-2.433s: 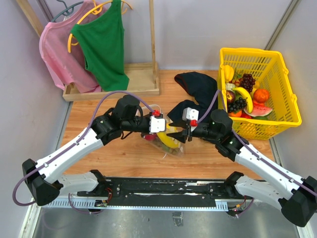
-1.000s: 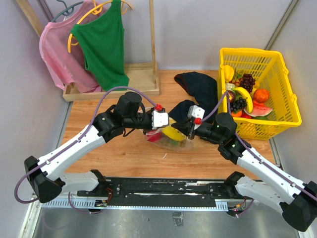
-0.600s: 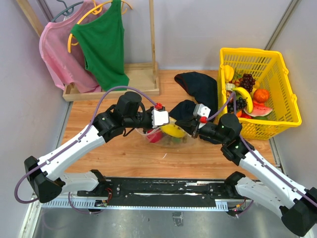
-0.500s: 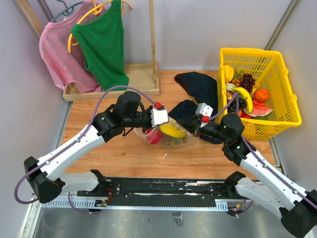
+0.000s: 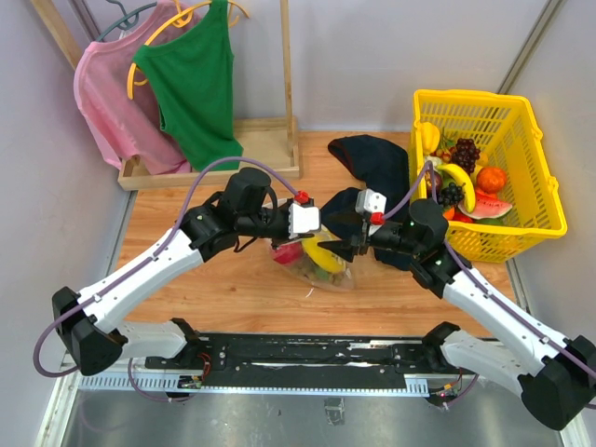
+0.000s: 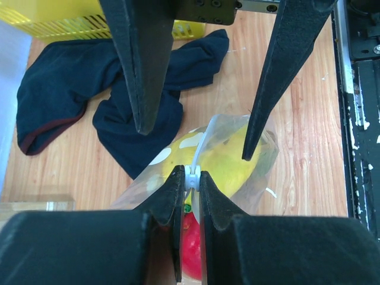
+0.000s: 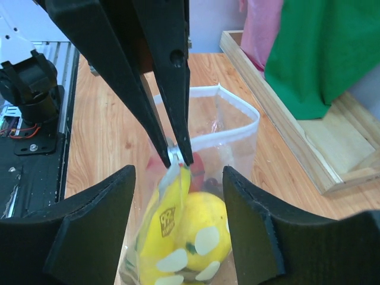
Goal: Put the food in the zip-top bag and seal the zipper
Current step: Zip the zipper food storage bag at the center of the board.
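Note:
The clear zip-top bag (image 5: 318, 263) hangs over the wooden table. My left gripper (image 6: 190, 178) is shut on the white slider of its zipper (image 6: 200, 145). Through the plastic show a yellow lemon (image 7: 206, 233), a banana (image 7: 159, 234), a red apple (image 6: 190, 250) and something dark behind them. In the right wrist view the far part of the bag's mouth (image 7: 227, 134) gapes open. My right gripper (image 7: 178, 233) stands open on either side of the bag's near end, and I see neither finger touching it. From above, the left gripper (image 5: 311, 238) and right gripper (image 5: 346, 244) face each other across the bag.
A yellow lattice basket (image 5: 549, 222) holding more fruit stands at the right. A dark navy cloth (image 5: 372, 160) lies just behind the bag. At the back left a wooden rack base (image 5: 265, 149) carries a pink top (image 5: 107, 102) and a green top (image 5: 196, 84) on hangers.
My right gripper was partly open at the bag's right end and has now opened wider. The bag still hangs from the left gripper.

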Controlling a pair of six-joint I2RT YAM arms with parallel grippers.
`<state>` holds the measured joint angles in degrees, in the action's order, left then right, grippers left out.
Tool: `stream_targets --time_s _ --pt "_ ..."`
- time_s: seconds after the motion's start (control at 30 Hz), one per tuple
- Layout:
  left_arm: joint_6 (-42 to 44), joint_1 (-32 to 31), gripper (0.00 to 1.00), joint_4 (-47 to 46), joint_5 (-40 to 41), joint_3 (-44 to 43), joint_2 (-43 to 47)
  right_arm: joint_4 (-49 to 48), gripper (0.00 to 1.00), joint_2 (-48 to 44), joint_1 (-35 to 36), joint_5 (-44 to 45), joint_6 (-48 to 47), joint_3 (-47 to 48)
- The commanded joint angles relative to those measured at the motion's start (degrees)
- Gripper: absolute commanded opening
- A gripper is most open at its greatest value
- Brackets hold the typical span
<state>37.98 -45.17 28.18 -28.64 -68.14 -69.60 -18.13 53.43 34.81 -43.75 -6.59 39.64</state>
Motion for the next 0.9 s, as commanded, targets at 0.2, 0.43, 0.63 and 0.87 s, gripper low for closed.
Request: stream_targets --time_s 0.2,0.43,0.63,0.87 --pt "0.20 0.17 0.00 -1.39 -3.76 -2.87 -1.02 2.09 0.64 3.19 2.10 -1.59 -1.79 3.98" --pt "0.02 0.17 0.00 -0.87 -4.23 -2.49 -0.72 3.77 0.35 3.29 2.11 1.56 -3.15 3.87" --pt "-0.66 0.17 0.00 0.26 -2.19 -1.34 0.32 4.07 0.01 0.58 2.10 6.79 -3.89 2.72" --pt "-3.13 0.17 0.00 0.47 2.56 -0.01 2.49 4.42 0.00 -4.96 1.99 14.43 -3.89 0.58"
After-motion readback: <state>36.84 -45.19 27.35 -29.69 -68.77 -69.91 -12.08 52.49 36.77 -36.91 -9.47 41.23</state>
